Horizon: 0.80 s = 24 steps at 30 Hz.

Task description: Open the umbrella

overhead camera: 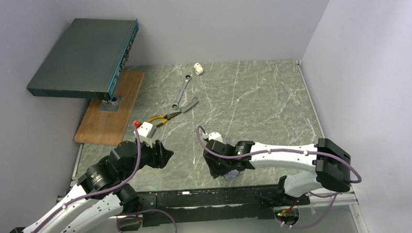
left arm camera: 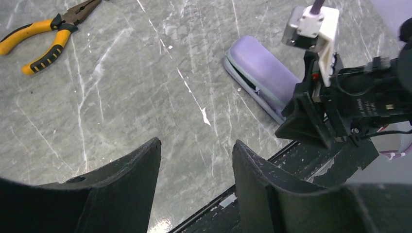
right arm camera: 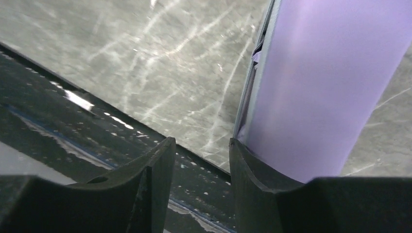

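No umbrella canopy, shaft or handle shows in any view. A closed lilac oblong case [left arm camera: 265, 73] lies near the table's front edge; in the top view only its end [overhead camera: 230, 175] shows under the right gripper. My right gripper [overhead camera: 219, 171] is open and low over the case's near end. In the right wrist view the case [right arm camera: 320, 73] lies just outside one finger [right arm camera: 252, 165], and nothing is between the jaws of the gripper [right arm camera: 201, 143]. My left gripper [overhead camera: 166, 155] is open and empty above bare table left of the case; the left wrist view shows it too [left arm camera: 197, 145].
Yellow-handled pliers [overhead camera: 163, 118] [left arm camera: 43, 41], a wrench [overhead camera: 182, 91], a grey flat piece [overhead camera: 190, 103] and a small white object [overhead camera: 198, 69] lie further back. A dark flat box [overhead camera: 86, 58] stands on a wooden board [overhead camera: 109, 115] at back left. A black rail [overhead camera: 207, 198] runs along the front edge.
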Motion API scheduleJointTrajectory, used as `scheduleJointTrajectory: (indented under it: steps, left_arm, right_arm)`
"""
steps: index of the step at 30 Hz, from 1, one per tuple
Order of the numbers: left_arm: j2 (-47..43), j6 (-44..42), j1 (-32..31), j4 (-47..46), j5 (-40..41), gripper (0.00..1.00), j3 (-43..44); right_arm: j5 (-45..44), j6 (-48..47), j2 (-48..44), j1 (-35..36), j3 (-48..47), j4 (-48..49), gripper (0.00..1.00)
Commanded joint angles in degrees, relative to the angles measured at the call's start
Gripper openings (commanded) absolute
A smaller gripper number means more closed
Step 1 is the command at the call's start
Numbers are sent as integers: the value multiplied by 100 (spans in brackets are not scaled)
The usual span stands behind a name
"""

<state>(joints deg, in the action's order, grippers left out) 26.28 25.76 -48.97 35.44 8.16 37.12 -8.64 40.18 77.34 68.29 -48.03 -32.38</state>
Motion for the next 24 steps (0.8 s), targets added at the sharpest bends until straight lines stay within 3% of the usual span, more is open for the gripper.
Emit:
scheduleJointTrajectory:
  steps: [1,6,13,16,19,24]
  left_arm:
    - [-54,-9,-257,114,370,60,119]
    - [-6,12,-385,122,483,60,111]
    - [84,32,-390,102,453,61,92]
    - [90,157,-392,-53,449,61,-70]
    - [148,332,-387,-443,235,60,-354]
    - [420,686,-387,-1206,-176,60,-779]
  right_arm:
    - [-332,232,-76,-12,400,-34,47]
    - [-801,302,-629,-434,596,-782,52]
    - [166,-434,-1697,-422,28,-815,88]
    - [-11,-741,-1909,-431,-359,-952,98]
    - [-592,-928,-1662,-553,-599,-1060,100]
    - [-706,-1229,-697,-1012,-545,-864,100]
